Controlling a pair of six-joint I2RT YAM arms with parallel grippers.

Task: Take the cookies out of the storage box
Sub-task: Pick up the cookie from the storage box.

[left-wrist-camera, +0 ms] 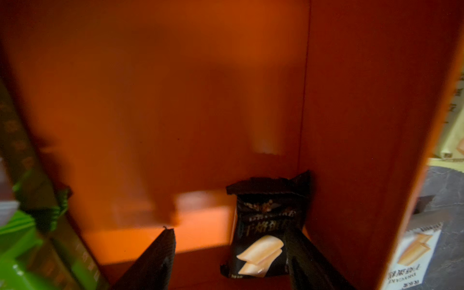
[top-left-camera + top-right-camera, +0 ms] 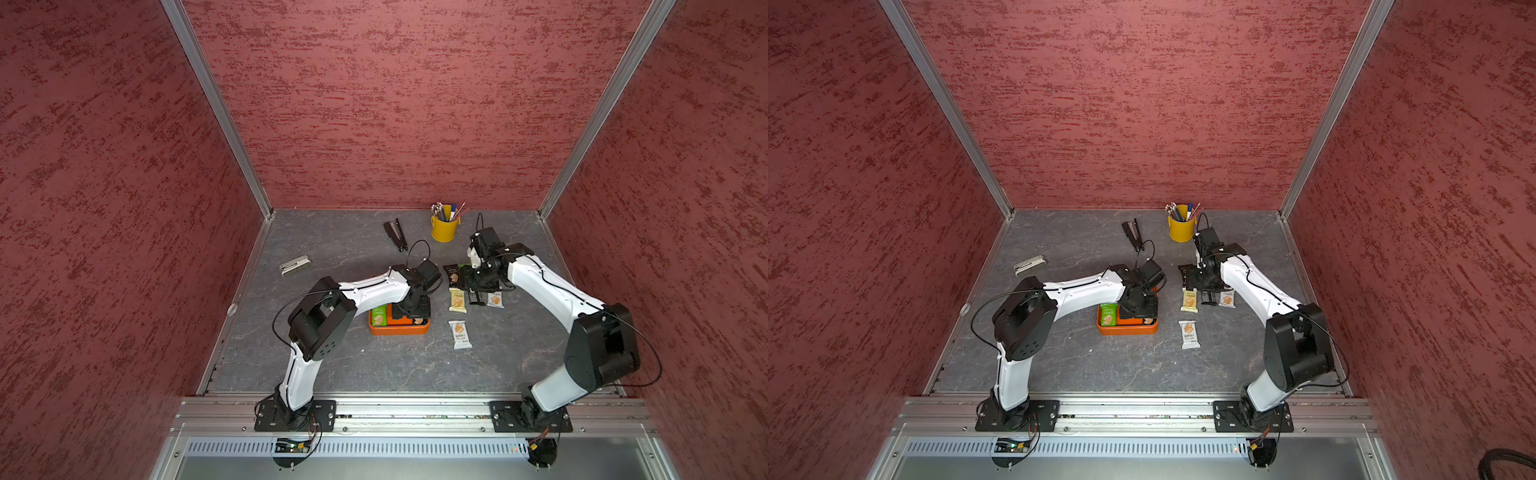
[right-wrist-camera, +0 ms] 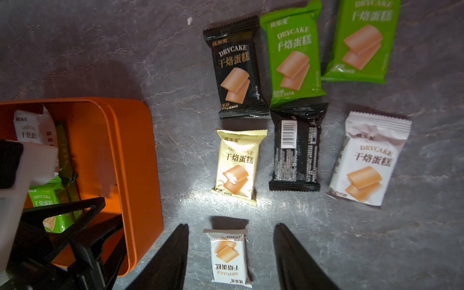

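Hemming the black cookie packet point(image 1: 261, 226): storage box wall point(image 1: 351, 150).

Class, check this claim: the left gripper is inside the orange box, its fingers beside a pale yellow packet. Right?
Wrong colour: the packet is black, not pale yellow, as the left wrist view shows. The left gripper is inside the orange box, fingers beside it.

Left end effector point(image 1: 228, 229) points downward, jaws parted; right end effector point(image 3: 231, 224) likewise points downward, jaws parted; left arm point(image 2: 370, 291) and right arm point(image 2: 540, 282) bend at the elbow
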